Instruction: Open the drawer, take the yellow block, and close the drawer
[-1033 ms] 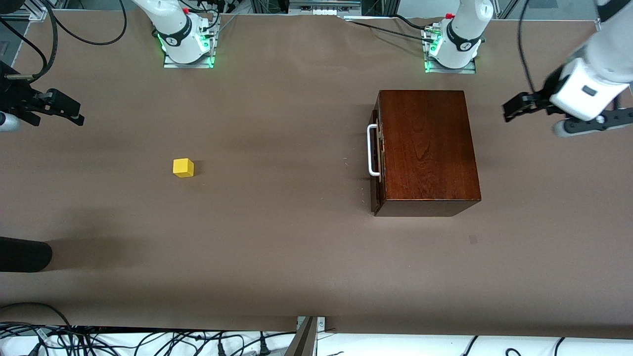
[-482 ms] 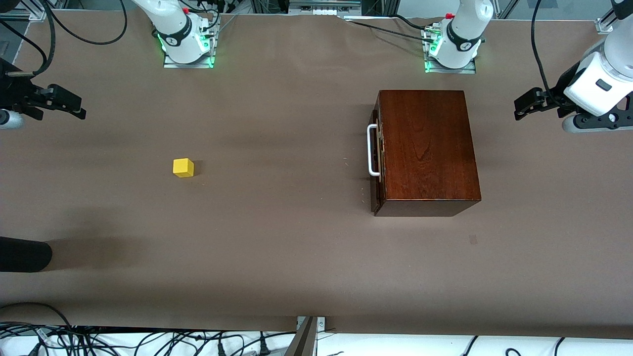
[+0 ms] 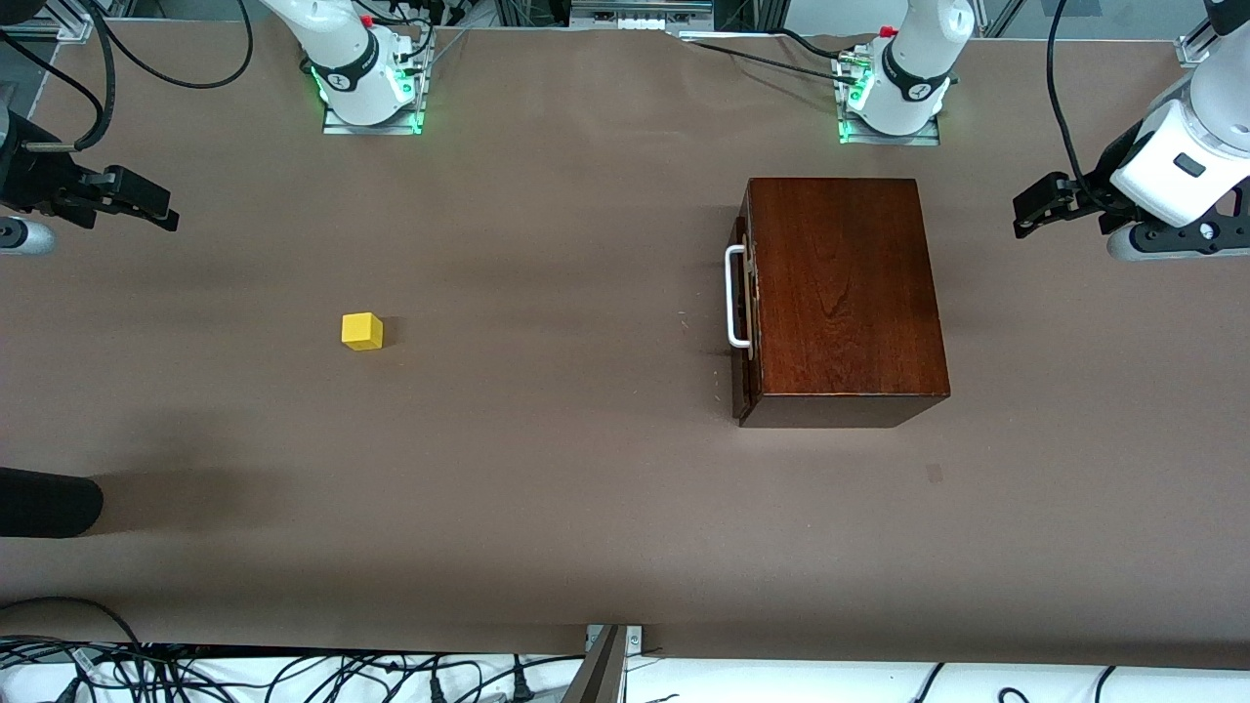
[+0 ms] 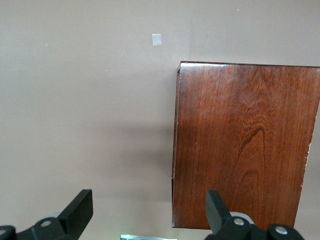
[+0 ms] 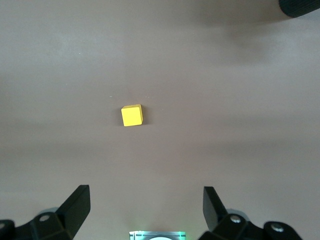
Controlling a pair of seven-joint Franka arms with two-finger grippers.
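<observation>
The whole worktop [image 3: 586,508] is seen from high across it. Each wrist view is aimed straight down from above; the wooden box [image 3: 845,293] [image 4: 245,145] is shared with the left one, the yellow block [image 3: 361,331] [image 5: 132,115] with the right.

Glossy wooden box [image 3: 845,293], matt table [image 3: 547,488]

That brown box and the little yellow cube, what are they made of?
The box looks like dark reddish wood with a glossy varnish: grain lines show on top. Its loop handle is smooth white, maybe plastic or painted metal. The yellow block is matte, evenly coloured; painted wood or plastic, unclear.
</observation>
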